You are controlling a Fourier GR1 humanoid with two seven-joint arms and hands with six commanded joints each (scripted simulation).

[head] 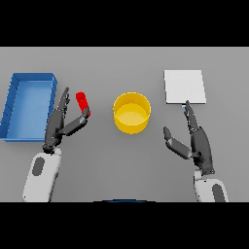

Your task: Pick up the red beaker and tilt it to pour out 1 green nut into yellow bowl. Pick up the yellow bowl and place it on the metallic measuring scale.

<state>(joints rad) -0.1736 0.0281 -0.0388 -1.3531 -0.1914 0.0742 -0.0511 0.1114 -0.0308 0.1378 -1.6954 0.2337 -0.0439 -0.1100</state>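
Beaker stands upright left of the yellow bowl; left hand sits right beside it, fingers spread, thumb nearly touching. Right hand waits open, right of the bowl.

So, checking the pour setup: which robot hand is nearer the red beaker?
Left. The left robot hand is right beside the small red beaker; the right robot hand sits beyond the yellow bowl.

On the grey table there are one red beaker, one yellow bowl, one metallic measuring scale, one blue tray, and two hands, left and right.
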